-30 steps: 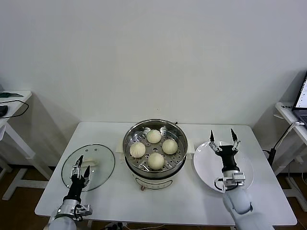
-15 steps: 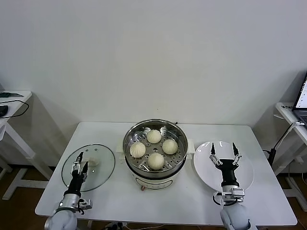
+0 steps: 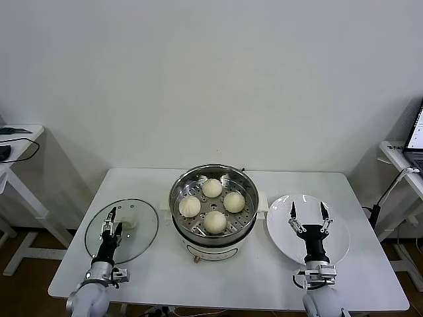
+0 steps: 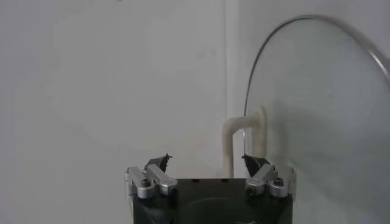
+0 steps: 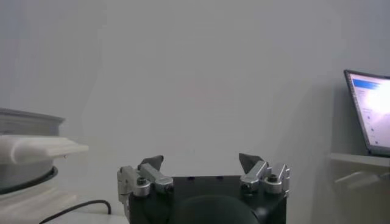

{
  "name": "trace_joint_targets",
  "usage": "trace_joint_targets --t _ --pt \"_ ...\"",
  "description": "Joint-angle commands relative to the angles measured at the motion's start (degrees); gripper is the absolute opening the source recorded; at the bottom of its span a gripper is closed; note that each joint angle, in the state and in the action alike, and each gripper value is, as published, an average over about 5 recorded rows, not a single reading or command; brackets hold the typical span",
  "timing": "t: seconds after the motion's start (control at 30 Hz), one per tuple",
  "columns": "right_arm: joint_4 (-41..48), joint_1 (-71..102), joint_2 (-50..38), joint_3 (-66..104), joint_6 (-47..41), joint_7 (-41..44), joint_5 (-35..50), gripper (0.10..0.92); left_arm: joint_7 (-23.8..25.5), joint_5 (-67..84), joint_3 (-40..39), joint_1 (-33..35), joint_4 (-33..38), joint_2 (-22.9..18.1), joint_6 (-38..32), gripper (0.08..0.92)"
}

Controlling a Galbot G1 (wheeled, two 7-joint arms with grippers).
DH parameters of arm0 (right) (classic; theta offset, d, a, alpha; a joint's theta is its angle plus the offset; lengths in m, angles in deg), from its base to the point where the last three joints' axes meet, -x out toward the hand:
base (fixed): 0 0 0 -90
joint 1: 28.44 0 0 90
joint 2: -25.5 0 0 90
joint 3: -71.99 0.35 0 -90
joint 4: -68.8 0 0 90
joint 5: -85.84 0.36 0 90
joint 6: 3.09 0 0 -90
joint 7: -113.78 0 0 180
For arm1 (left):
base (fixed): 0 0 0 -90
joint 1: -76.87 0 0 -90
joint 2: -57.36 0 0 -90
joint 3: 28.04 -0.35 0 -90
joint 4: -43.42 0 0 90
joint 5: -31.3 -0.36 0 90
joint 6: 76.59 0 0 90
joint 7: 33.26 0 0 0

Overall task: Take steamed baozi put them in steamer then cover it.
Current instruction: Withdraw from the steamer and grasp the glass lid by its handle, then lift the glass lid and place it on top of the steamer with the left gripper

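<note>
A: Centre of frame, the pot w/ four buns on its tray. Lid?
B: Lower left, flat on the table: lid under the left gripper, jaws apart.
A: Right gripper?
B: Lower right over the plate, jaws spread, holding nothing.

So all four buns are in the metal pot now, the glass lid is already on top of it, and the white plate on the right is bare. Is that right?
Not quite: the glass lid is not on the pot. The head view shows it lying flat on the table to the left of the steamer, with the left gripper over it. The rest holds: four buns sit in the open pot, and the white plate on the right is bare.
</note>
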Motion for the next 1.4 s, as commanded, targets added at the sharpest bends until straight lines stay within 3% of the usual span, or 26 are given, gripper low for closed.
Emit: trace_joint_targets --t 0.03,0.2,0.87,1.0,1.23,1.4 --pt "-0.55 0.56 0.14 0.32 -0.04 -0.03 -0.27 0.823 -0.32 -0.41 -0.18 -2.95 -3.41 -0.35 -0.08 0.822" --pt "-0.98 0.47 0.02 0.06 -0.28 -0.23 -0.44 0.823 0.14 -0.04 -0.30 -3.48 -4.45 -0.08 -0.05 0.785" --pt "-1.58 0.52 1.05 -0.60 -0.51 -0.31 -1.61 0.823 0.83 4.42 -0.37 -2.62 -2.14 0.32 -0.38 0.221" --pt "-1.80 0.63 1.02 -0.48 -0.39 -0.22 -1.66 0.823 0.98 8.58 1.00 -0.51 5.14 1.62 1.06 0.186" --pt "-2.08 0.57 0.92 0.03 -0.39 -0.06 -1.52 0.823 4.63 14.39 5.61 3.38 28.37 4.98 6.86 0.186" --pt "-2.02 0.55 1.30 0.80 -0.59 0.07 -1.45 0.823 7.98 13.75 1.23 2.35 41.28 4.33 14.12 0.186"
